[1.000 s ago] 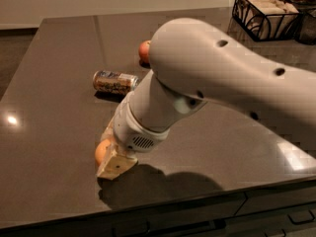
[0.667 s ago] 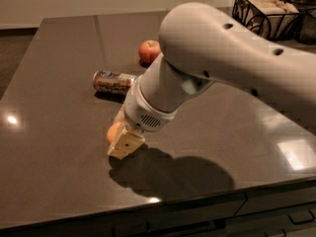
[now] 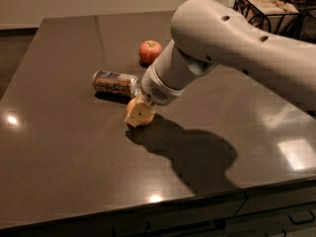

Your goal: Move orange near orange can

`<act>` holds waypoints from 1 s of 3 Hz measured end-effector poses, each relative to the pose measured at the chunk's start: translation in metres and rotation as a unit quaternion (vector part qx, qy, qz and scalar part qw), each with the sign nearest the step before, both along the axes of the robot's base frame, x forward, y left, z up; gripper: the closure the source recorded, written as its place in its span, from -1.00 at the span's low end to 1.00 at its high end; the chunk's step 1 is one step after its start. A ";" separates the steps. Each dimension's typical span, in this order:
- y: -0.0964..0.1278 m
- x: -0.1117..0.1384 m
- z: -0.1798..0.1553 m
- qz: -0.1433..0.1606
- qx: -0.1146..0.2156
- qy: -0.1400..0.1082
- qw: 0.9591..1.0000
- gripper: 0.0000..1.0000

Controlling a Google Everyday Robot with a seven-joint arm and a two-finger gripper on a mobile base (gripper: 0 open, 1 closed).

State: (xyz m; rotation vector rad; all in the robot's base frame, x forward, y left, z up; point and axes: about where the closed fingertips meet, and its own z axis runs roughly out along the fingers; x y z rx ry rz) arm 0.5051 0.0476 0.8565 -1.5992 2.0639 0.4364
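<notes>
The orange can [image 3: 114, 83] lies on its side on the dark table [image 3: 59, 147], left of centre. The orange [image 3: 134, 106] is just in front of the can's right end, mostly covered by my gripper [image 3: 138, 114], which is shut on the orange and holds it at or just above the tabletop. My large white arm [image 3: 232, 43] reaches in from the right and hides the gripper's upper part.
A reddish apple [image 3: 150, 51] sits behind the can. A black wire basket [image 3: 264, 9] with folded items stands at the back right corner. The table's front edge runs along the bottom, with drawers below.
My gripper has carried the orange from the front of the table back and to the right, up to the can's right end. The apple has come out from behind my arm.
</notes>
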 end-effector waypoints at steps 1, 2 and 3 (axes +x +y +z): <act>-0.017 0.038 0.002 -0.051 0.007 -0.015 0.999 1.00; -0.028 0.060 0.003 -0.077 0.007 -0.022 0.997 1.00; -0.036 0.070 0.002 -0.090 0.010 -0.022 0.996 0.66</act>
